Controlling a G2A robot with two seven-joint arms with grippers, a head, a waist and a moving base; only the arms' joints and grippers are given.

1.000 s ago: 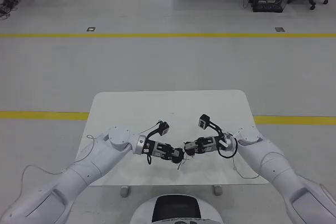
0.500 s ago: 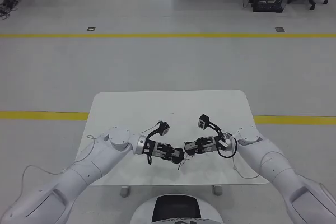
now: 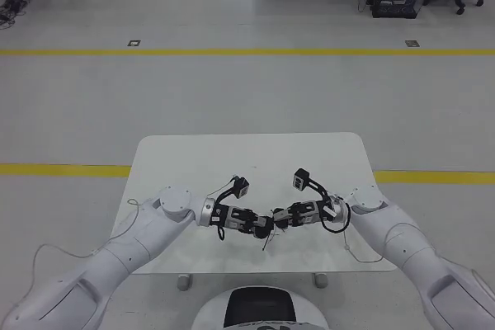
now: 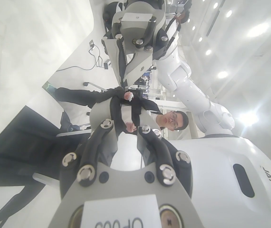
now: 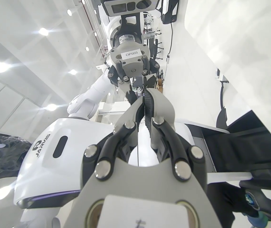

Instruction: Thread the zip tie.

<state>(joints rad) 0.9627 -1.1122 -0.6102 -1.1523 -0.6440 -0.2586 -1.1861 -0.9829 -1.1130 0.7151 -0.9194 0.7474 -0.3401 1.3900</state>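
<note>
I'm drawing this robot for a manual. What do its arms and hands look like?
The left arm and right arm are white shells with rounded joints and black cables looping at the wrists. The left hand and right hand are grey metal with black linkages, silver bolts and a white label.

A white sticker (image 5: 131,54) on the wrist plate of my left gripper (image 5: 140,88) carries a short printed code of letters and digits, sharp from my right wrist. From my left wrist the same sticker (image 4: 121,211) appears upside down and cut off. My right gripper (image 5: 146,94) wears a second sticker (image 5: 140,214), its print mostly cropped. From above, one floor marker (image 3: 134,41) at eleven o'clock of the table (image 3: 173,148) and another floor marker (image 3: 412,43) at one o'clock are too small to read.
</note>
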